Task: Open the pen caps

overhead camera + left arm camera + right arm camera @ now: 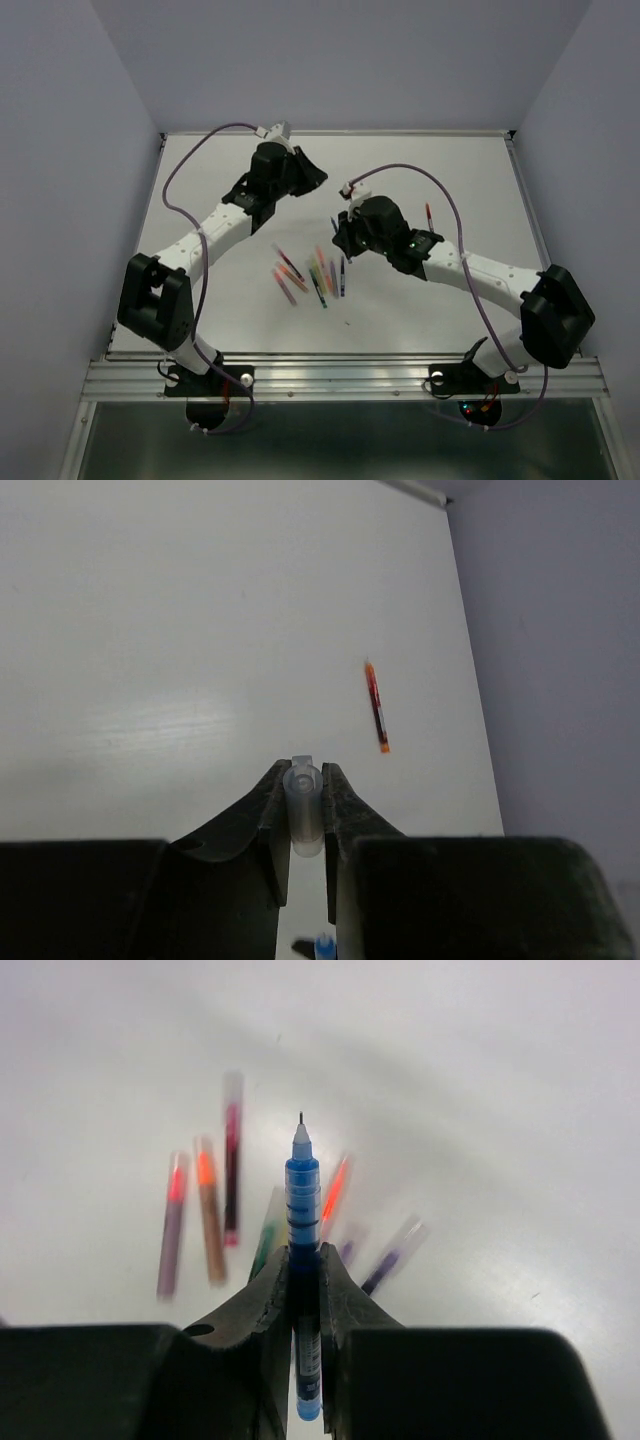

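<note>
Left gripper (303, 792) pinching clear pen cap (303, 810) between its jaws | right gripper (303, 1260) clamped on uncapped blue pen (302, 1185)

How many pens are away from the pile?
2: a blue pen in the right gripper; an orange pen alone on the table, right of the pile. More may be hidden.

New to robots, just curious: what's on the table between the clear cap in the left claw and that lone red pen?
Nothing. The left wrist view shows bare table between the clear cap and the red pen.
</note>
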